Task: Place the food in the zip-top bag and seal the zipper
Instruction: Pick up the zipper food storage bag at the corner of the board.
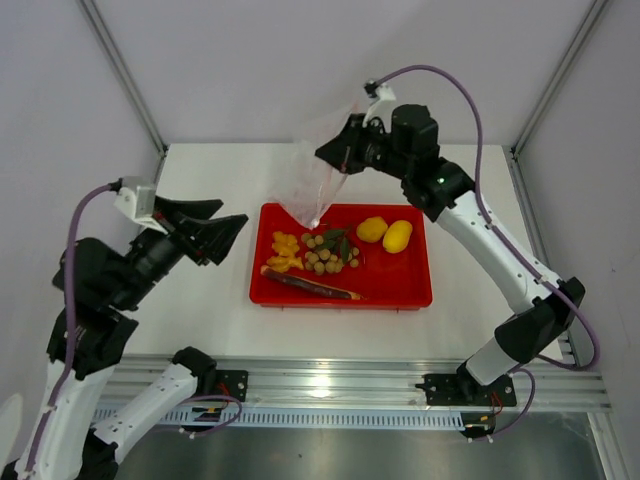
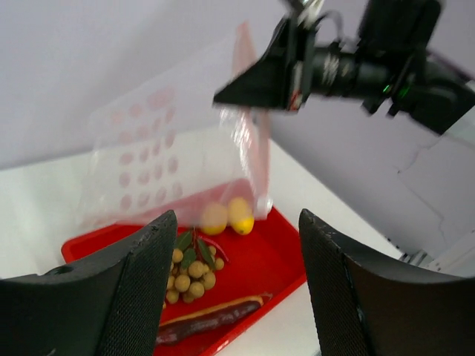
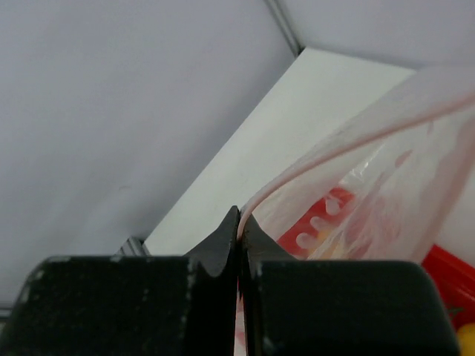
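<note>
2 yellow fruits (image 1: 372, 230), approx. 6 chunks (image 1: 285, 243).

Bag (image 1: 308, 190) + R gripper (image 1: 326, 150) over tray's (image 1: 400, 300) far-L edge; free room near side.

The white table (image 1: 210, 170) carries one red tray (image 1: 400, 285) at its centre, the tray's long sides running nine to three o'clock.

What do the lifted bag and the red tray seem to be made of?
The zip-top bag: thin, clear, glossy plastic film with printed pink dots; it creases, hangs limp and shows what is behind it. The red tray: probably rigid moulded plastic, smooth, slight sheen, even colour; painted metal cannot be excluded.
</note>
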Controlling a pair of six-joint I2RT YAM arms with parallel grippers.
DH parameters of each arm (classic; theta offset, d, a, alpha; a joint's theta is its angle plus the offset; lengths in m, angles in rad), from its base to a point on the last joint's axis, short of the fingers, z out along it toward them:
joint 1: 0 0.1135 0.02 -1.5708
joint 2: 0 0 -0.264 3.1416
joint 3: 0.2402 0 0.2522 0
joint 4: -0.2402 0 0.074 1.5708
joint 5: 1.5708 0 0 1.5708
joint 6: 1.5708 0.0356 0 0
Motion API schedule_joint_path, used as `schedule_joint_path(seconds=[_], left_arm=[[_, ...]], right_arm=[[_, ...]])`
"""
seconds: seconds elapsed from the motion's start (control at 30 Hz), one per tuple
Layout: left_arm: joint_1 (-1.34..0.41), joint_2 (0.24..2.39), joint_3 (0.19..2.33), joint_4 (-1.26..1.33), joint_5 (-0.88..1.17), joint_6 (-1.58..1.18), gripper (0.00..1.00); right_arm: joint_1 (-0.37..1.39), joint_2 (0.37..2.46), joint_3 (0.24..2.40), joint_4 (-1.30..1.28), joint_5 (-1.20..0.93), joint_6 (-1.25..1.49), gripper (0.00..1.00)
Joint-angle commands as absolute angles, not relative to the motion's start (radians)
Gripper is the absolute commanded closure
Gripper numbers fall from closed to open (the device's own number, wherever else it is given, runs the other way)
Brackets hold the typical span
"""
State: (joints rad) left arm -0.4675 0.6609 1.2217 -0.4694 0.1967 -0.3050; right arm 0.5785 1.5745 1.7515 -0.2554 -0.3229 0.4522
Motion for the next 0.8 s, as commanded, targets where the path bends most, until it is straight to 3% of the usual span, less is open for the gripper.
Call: schedule_joint_path(seconds=[0.0,0.33,0.53,0.77], left_arm=[[-0.476,0.644,1.275,-0.544,0.193,-0.311,0.31],[-0.476,0.551,1.193,-0.65,0.166,-0.316,0.34],[-0.476,0.525,1.164,-0.683,0.156,-0.308,0.35],[-0.476,0.48,1.175,-0.661,0.147,-0.31,0.37]], right_arm=[[0.667,1.594,1.763,-0.359,-0.265,0.405,1.0],[0.87,1.657,1.695,-0.207,-0.351,0.521,1.0],[0.888,1.68,1.664,-0.057,-0.454,0.632,1.0],[0.911,1.554,1.652,-0.031,-0.347,0.551,1.0]])
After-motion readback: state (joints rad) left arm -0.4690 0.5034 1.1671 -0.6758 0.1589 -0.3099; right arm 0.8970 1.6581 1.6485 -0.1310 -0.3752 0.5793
